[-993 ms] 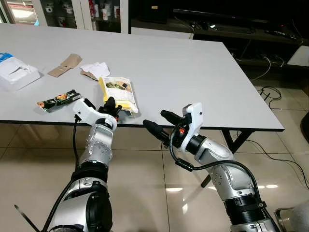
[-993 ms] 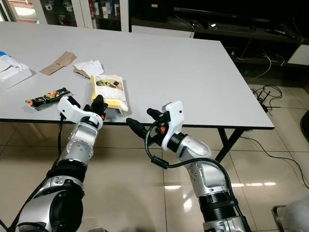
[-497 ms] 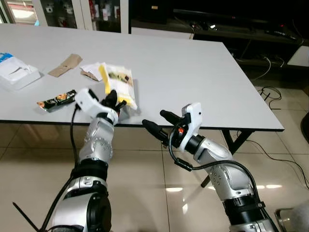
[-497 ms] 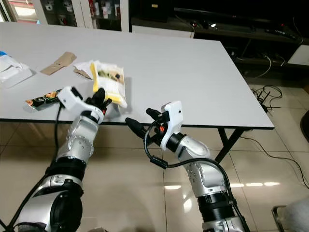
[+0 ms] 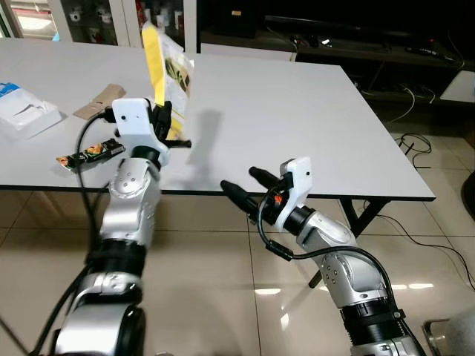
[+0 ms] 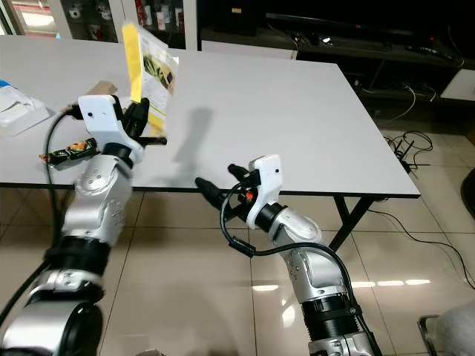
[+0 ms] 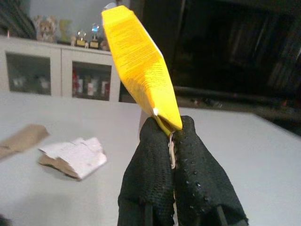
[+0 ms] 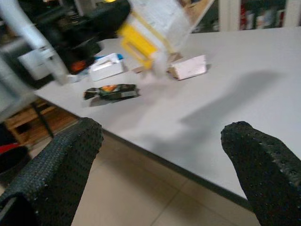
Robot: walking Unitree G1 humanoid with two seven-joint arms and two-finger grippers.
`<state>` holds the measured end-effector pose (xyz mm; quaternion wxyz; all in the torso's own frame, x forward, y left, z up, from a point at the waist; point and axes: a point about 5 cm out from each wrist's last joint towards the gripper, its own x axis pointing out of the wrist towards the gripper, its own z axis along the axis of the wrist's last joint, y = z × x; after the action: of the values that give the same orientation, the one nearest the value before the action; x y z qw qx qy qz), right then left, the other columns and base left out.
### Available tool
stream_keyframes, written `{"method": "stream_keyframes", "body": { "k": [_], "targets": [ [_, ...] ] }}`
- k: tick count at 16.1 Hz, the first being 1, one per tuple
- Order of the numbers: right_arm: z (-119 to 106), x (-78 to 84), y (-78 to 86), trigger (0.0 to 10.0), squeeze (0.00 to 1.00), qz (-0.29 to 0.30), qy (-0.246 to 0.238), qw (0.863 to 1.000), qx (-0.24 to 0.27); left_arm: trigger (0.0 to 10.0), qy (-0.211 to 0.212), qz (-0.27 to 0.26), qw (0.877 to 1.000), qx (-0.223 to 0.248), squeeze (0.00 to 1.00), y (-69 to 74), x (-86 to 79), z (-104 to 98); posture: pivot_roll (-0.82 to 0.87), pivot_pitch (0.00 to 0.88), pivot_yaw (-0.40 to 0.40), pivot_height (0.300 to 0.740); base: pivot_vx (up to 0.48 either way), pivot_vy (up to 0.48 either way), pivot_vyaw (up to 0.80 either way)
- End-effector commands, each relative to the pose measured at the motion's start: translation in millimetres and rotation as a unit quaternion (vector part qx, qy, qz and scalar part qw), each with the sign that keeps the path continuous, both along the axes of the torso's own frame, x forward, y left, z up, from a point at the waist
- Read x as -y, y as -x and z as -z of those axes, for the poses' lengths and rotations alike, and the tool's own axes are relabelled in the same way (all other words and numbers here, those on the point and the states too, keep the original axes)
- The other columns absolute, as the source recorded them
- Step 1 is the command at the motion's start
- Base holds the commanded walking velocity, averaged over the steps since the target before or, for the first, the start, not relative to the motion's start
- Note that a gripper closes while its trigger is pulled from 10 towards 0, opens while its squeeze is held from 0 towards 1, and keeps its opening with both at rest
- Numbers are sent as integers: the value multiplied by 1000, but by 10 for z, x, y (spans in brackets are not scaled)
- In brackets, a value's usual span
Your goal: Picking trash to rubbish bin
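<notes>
Nearest the camera, in the lower centre of the left eye view, we note the right gripper (image 5: pixel 239 184) held out in front of the table's near edge, its two black fingers spread wide with nothing between them; in the right wrist view the two fingertips (image 8: pixel 263 160) stand well apart at the lower corners of the frame.

Left of centre we record the left gripper (image 5: pixel 169 126) raised above the near part of the white table (image 5: pixel 297 126). Its fingers are pressed together on the lower edge of a yellow snack packet (image 5: pixel 165 70), which stands nearly upright, clear of the tabletop, reaching toward the upper left of the frame. The left wrist view confirms the pinch: both fingertips (image 7: pixel 155 155) close on the corner of the packet (image 7: pixel 141 75).

On the table near its front edge, at the left of the frame, lies a dark green wrapper (image 5: pixel 89 153). Further back we see a crumpled white and brown paper scrap (image 7: pixel 73 157) and a flat brown cardboard piece (image 5: pixel 100 101). At the far left edge sits a white box (image 5: pixel 26 115).

Beyond the table, at the top of the frame, there is a glass-fronted cabinet (image 5: pixel 96 18) and a dark shelf with cables (image 5: pixel 415 89) trailing to the tiled floor (image 5: pixel 223 297) at the right
</notes>
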<state>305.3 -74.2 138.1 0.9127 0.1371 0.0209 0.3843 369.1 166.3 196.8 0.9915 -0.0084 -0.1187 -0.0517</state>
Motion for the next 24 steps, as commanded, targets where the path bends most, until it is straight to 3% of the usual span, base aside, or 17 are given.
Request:
{"method": "stream_keyframes", "body": {
  "k": [1, 4, 5, 7, 12, 14, 18, 20, 22, 24],
  "targets": [
    [-19, 78, -66, 10000, 0, 36, 11, 999, 9, 10000, -45, 8, 999, -4, 0, 28, 49, -9, -23, 13, -68, 740, 0, 0, 0],
    [-14, 260, -194, 10000, 0, 129, 24, 991, 11, 10000, -89, 1, 996, -9, 0, 119, -12, -7, -16, 4, -69, 740, 0, 0, 0],
    [-23, 398, -270, 10000, 0, 193, 39, 980, 18, 10000, -99, -3, 995, -15, 0, 164, -71, 3, -10, 0, -72, 740, 0, 0, 0],
    [7, 532, -335, 10000, 0, 253, 54, 966, 13, 10000, -106, -8, 994, -19, 0, 203, -115, 0, -4, 0, -73, 740, 0, 0, 0],
    [82, 797, -389, 10000, 0, 358, 95, 929, 7, 10000, -140, -15, 988, -55, 0, 309, -244, 106, 6, 0, -72, 740, 0, 0, 0],
    [129, 1065, -373, 10000, 0, 418, 114, 901, 6, 10000, -150, -15, 986, -69, 0, 380, -300, 182, 6, 0, -71, 740, 0, 0, 0],
    [204, 1264, -313, 10000, 0, 441, 134, 887, 9, 10000, -159, -21, 984, -79, 0, 439, -317, 316, 0, 0, -67, 740, 0, 0, 0],
    [254, 1304, -270, 10000, 0, 445, 135, 885, 8, 10000, -158, -17, 985, -74, 0, 486, -303, 405, -6, 1, -65, 740, 0, 0, 0],
    [274, 1354, -223, 10000, 0, 455, 125, 882, 11, 10000, -183, -20, 979, -85, 0, 518, -313, 505, -9, 8, -64, 740, 0, 0, 0],
    [275, 1372, -213, 10000, 0, 457, 121, 881, 11, 10000, -175, -16, 981, -79, 0, 520, -279, 477, -7, 18, -68, 740, 0, 0, 0]
  ]
}}
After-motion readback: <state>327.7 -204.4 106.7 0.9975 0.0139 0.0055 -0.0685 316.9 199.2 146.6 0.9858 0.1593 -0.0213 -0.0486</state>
